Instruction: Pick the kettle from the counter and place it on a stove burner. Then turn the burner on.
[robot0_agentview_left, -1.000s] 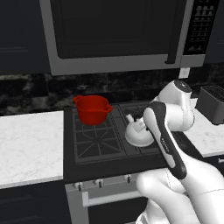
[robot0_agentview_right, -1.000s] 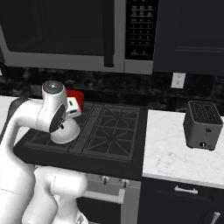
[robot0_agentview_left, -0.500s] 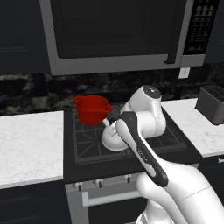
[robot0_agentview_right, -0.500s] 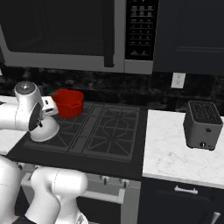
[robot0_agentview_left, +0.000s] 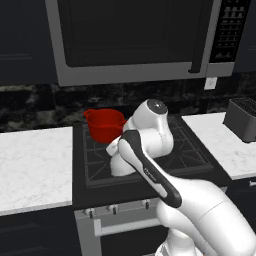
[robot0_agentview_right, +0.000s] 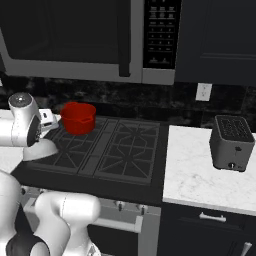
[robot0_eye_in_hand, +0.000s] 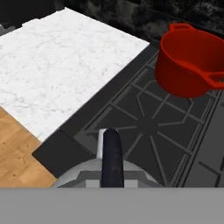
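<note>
The kettle (robot0_agentview_right: 40, 149), a small white-silver dome, hangs from my gripper (robot0_agentview_right: 43, 136), which is shut on its thin dark handle (robot0_eye_in_hand: 112, 156). It is low over the left edge of the front-left stove burner (robot0_eye_in_hand: 146, 127), near the cooktop's front-left corner. I cannot tell whether it touches the grate. In the left base view my arm covers most of the kettle (robot0_agentview_left: 118, 164), which sits at the burner (robot0_agentview_left: 100, 167). The burner's dark grate (robot0_agentview_right: 70, 150) is beside the kettle.
A red two-handled pot (robot0_agentview_left: 105, 124) (robot0_agentview_right: 78, 118) (robot0_eye_in_hand: 192, 59) stands on the rear-left burner, just behind the kettle. White marble counter (robot0_eye_in_hand: 65, 57) lies left of the cooktop. A toaster (robot0_agentview_right: 230, 143) is on the right counter. Knobs (robot0_agentview_left: 115, 209) line the stove front; a microwave (robot0_agentview_left: 130, 40) hangs above.
My arm has swung left across the cooktop, carrying the kettle from near the middle to the front-left burner. The red pot has not moved.
</note>
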